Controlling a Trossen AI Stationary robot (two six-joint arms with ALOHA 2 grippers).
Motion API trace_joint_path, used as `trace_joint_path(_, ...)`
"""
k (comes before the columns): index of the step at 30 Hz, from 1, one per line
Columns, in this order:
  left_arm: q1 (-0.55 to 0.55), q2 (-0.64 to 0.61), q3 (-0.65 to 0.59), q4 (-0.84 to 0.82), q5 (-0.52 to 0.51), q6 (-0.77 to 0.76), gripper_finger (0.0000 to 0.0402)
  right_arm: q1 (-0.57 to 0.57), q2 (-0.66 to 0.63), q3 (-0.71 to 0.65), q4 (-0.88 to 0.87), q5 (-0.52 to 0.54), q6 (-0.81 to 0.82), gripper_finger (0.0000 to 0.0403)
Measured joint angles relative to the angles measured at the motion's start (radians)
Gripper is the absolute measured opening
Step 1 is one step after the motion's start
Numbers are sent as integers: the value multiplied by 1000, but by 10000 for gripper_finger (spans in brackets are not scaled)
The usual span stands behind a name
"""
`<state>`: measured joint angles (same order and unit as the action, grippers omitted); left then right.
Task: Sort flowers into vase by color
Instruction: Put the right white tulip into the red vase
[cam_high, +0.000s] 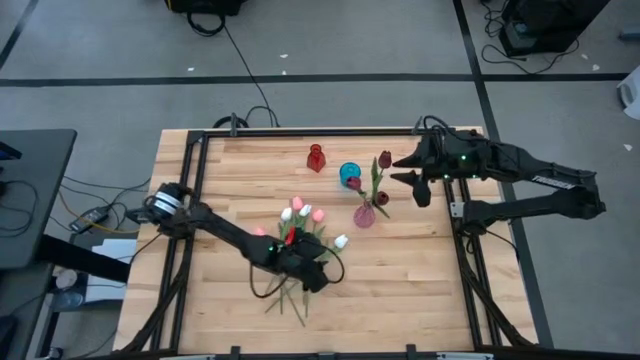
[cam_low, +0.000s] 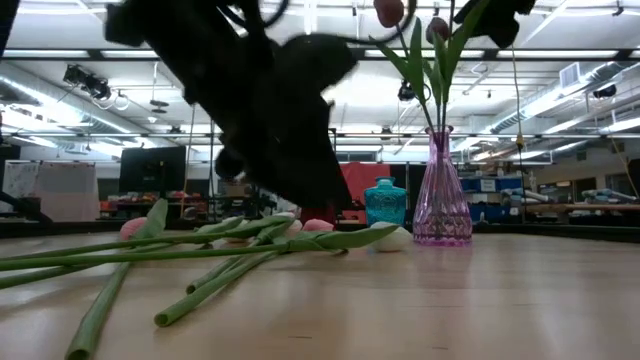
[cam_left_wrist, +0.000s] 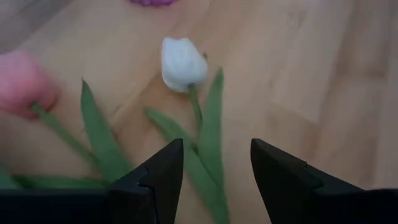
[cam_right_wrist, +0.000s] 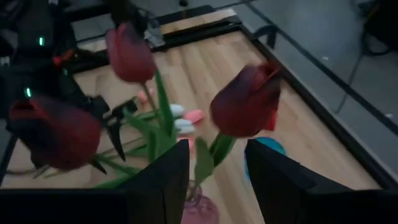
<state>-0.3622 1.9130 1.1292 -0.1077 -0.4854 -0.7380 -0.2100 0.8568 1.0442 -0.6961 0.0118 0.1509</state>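
Hovering released over the white flower near the middle of the table, the left claw lines up a grasp; the right claw backs away released from the pink vase.

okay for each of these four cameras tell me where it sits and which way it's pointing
High: overhead, straight down; both arms, pink vase.
Low: table height, level across; left arm's dark bulk, stems.
Left wrist: over left gripper, open fingers, white tulip.
Right wrist: past right gripper, open, at maroon tulips.
Shared: high and low both show the pink vase.
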Motion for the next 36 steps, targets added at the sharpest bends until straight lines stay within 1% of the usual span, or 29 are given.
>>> trace_joint_path(6,45,52,32,8,5,9,192,2,0,69,-85,74,33,169)
trace_joint_path(10,68,69,48,17,10,25,192,9,-3,100,-101,75,42,169)
trace_joint_path(17,94,71,47,31,36,53,184,63,-2,147,-105,74,51,169)
trace_joint_path(21,100,78,47,47,58,58,169,117,-6,151,-82,64,65,169)
trace_joint_path(25,100,90,47,63,112,79,162,165,-12,151,-16,7,23,169)
trace_joint_path(31,116,127,48,87,138,103,159,183,-25,151,62,-2,-4,169)
trace_joint_path(33,119,133,49,96,139,114,149,183,-25,151,68,10,-20,169)
trace_joint_path(36,119,129,48,96,123,143,111,183,-26,151,65,58,-23,169)
